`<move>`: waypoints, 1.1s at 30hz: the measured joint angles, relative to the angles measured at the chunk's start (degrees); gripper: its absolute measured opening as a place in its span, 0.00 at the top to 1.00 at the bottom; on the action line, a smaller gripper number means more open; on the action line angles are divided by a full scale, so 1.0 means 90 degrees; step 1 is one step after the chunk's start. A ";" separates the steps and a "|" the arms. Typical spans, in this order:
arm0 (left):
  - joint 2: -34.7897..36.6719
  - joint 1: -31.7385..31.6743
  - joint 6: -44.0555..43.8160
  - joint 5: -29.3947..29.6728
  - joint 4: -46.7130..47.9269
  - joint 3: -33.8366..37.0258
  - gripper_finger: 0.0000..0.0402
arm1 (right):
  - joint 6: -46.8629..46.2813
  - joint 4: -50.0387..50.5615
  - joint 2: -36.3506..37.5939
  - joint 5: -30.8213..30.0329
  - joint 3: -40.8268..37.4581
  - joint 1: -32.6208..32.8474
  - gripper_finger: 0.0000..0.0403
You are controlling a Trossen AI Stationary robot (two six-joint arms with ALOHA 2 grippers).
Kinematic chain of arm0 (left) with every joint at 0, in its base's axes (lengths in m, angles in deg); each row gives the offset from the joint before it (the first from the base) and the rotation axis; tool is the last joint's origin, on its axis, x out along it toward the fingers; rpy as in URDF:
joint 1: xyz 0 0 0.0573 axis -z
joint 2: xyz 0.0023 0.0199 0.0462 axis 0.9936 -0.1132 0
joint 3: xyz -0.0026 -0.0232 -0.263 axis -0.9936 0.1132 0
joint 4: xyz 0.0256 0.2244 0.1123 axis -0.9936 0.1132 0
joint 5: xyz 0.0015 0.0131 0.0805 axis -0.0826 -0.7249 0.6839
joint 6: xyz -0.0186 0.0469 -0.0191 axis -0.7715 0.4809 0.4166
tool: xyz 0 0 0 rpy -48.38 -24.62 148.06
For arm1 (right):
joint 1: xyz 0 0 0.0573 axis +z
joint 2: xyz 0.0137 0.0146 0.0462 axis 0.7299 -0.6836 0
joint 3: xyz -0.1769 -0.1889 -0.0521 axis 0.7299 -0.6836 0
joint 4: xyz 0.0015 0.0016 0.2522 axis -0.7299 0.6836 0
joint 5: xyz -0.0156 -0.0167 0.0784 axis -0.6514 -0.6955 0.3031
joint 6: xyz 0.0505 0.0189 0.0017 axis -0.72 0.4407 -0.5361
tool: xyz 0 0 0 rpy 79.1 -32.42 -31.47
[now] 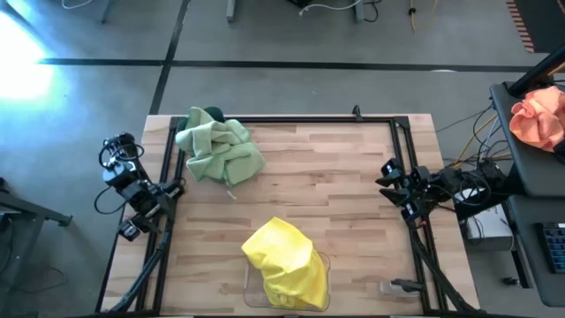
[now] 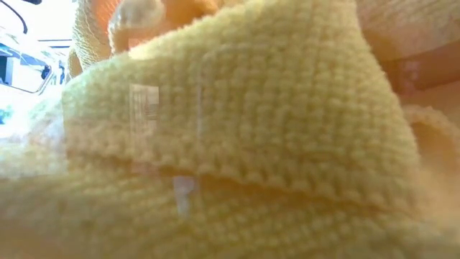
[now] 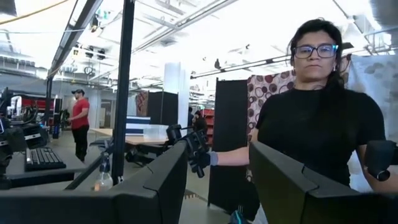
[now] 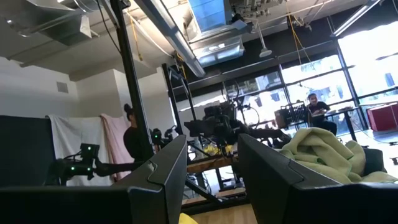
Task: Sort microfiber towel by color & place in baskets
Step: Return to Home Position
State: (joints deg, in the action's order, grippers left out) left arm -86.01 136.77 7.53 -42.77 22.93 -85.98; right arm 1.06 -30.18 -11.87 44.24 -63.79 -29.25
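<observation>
Towels lie sorted by color; the green towels point(image 1: 218, 147) are heaped over the dark bin point(image 1: 214, 113) near the table's far-left corner; the yellow towels point(image 1: 284, 263) are piled in the clear bin point(image 1: 254, 297) at the near edge. They look soft, light and limp, probably best pinched at a raised fold. The left gripper point(image 1: 175, 188) and right gripper point(image 1: 387, 181) sit at the table's sides, fingers apart and empty; the wood table point(image 1: 353, 230) is smooth; a person point(image 3: 317, 124) stands beyond.

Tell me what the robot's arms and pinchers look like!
Both are black and bony, like thin sticks with joints. The left arm and right arm carry loopy black cables. The left gripper and right gripper each have two flat, dark, angular fingers.
</observation>
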 joint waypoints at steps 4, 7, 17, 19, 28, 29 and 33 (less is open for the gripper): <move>0.0035 -0.0001 0.0013 -0.0139 -0.0341 0.0236 0.61 | 0.0002 0.0000 0.0000 0.0000 0.0000 -0.0002 0.66; 0.0056 0.0001 0.0036 -0.0186 -0.0599 0.0412 0.61 | 0.0004 0.0005 0.0000 0.0000 0.0000 -0.0002 0.66; 0.0068 -0.0002 0.0068 -0.0477 -0.0756 0.0597 0.61 | 0.0005 0.0148 0.0000 -0.0002 0.0000 -0.0002 0.66; 0.0068 -0.0002 0.0070 -0.0506 -0.0807 0.0643 0.61 | 0.0005 0.0176 0.0000 -0.0002 0.0000 -0.0002 0.66; 0.0066 -0.0026 0.0075 -0.0493 -0.1816 0.1322 0.61 | 0.0005 0.0281 0.0000 -0.0005 0.0000 -0.0002 0.66; 0.0066 -0.0033 0.0110 -0.0485 -0.1954 0.1421 0.61 | 0.0005 0.0279 0.0000 -0.0005 0.0000 -0.0001 0.66; 0.0019 -0.0051 0.0448 -0.0462 -0.1915 0.1436 0.61 | 0.0005 0.0282 0.0000 -0.0007 0.0000 -0.0001 0.66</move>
State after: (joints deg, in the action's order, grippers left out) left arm -85.84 136.31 11.56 -46.93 5.70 -73.06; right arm 1.10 -27.64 -11.87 44.17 -63.79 -29.26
